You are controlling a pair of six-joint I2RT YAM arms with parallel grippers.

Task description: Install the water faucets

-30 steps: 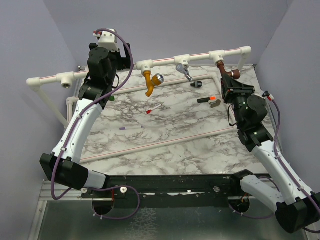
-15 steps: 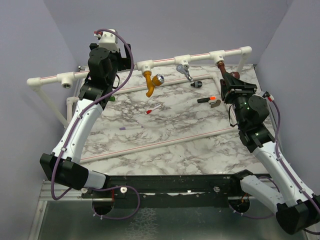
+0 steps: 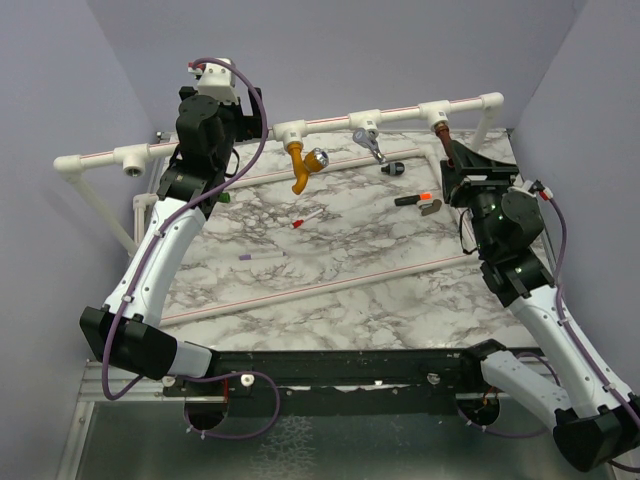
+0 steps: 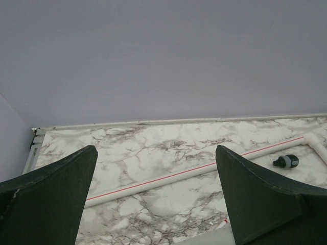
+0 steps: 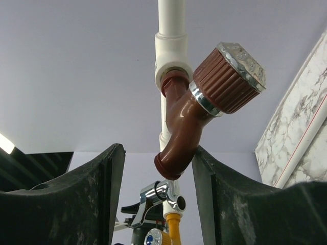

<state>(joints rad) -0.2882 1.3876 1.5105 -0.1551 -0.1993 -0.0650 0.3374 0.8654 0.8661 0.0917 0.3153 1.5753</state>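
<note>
We find the brown faucet [image 5: 184, 127] seated in the rightmost tee of the pipe [image 5: 170, 20]. We judge it light, rigid and glossy, hence slippery. The ribbed knob offers purchase but may turn, so the body is the safer hold. The right gripper [image 5: 157, 150] straddles it, jaws apart, unclamped. The left gripper [image 4: 156, 150] stands wide, empty.

Brown faucet [image 5: 186, 120], orange faucet [image 3: 298, 168] and silver faucet [image 3: 372, 146] hang from the white pipe [image 3: 330, 120].
</note>
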